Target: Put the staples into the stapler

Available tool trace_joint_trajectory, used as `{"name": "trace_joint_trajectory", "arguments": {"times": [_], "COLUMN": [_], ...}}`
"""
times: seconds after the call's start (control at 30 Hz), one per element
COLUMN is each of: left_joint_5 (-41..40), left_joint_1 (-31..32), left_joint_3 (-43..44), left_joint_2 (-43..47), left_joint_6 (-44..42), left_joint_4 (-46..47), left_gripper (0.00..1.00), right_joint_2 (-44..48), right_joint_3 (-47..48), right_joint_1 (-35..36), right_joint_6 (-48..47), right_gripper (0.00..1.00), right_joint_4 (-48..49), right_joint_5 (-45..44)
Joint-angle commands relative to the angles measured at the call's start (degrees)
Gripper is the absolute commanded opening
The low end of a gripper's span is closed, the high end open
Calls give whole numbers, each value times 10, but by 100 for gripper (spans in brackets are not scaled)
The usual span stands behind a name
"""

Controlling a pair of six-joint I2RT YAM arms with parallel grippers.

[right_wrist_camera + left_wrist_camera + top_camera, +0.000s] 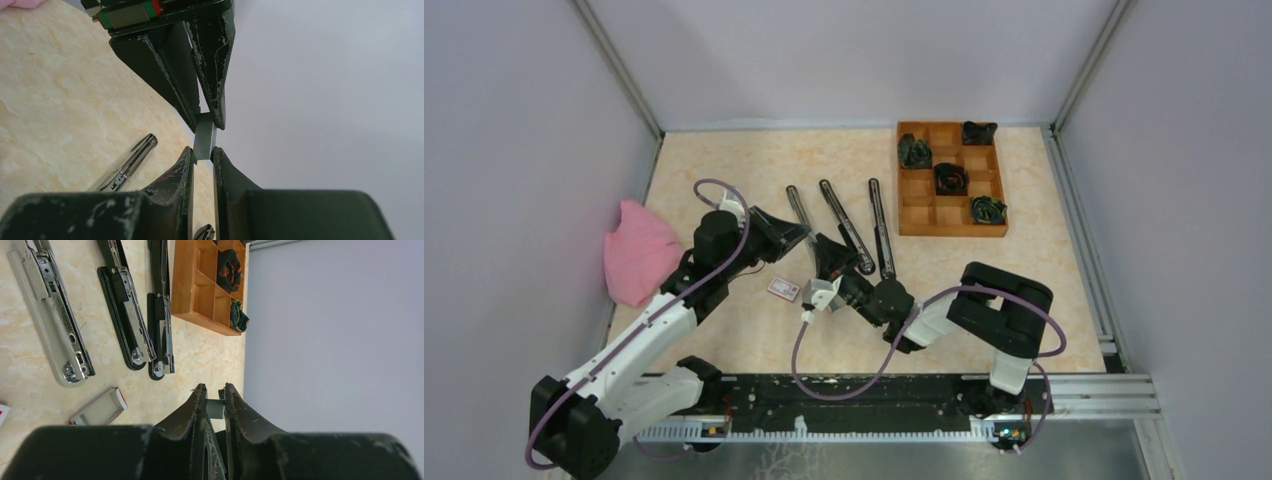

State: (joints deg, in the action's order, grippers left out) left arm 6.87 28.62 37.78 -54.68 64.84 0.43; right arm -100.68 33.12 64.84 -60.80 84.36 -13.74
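Right gripper (203, 150) clamped the staples (205, 135) at their near end; left gripper (208, 121), jaws opposite, clamped the far end. Left wrist view: staples sat between its jaws, open staplers (125, 315) beyond them, leftward. It seemed a handover; next, one jaw pair needed to release before loading.

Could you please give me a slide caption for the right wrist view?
Left gripper and right gripper both pinch the staples in mid-air above the table.
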Motion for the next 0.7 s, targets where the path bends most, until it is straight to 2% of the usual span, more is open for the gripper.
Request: {"name": "trace_joint_trajectory", "arguments": {"times": [0.0,0.07,0.17,0.47,0.67], "left_joint_5": [0,-4,-13,-70,-110], "left_joint_1": [5,5,5,4,4], "left_joint_3": [5,4,5,3,9], "left_joint_2": [1,4,6,32,46], "left_joint_6": [0,-2,-11,-66,-124], "left_joint_4": [10,10,5,-28,-72], "left_gripper": [24,28,42,68,76], "right_joint_2": [16,30,54,155,219], "right_joint_3": [8,3,0,-7,7], "right_joint_1": [10,10,10,2,-28], "right_joint_6": [39,62,107,258,365], "right_gripper": [1,0,0,0,0], "right_joint_4": [10,-9,-55,-251,-397], "right_joint_5": [-11,-18,-29,-38,-20]}}
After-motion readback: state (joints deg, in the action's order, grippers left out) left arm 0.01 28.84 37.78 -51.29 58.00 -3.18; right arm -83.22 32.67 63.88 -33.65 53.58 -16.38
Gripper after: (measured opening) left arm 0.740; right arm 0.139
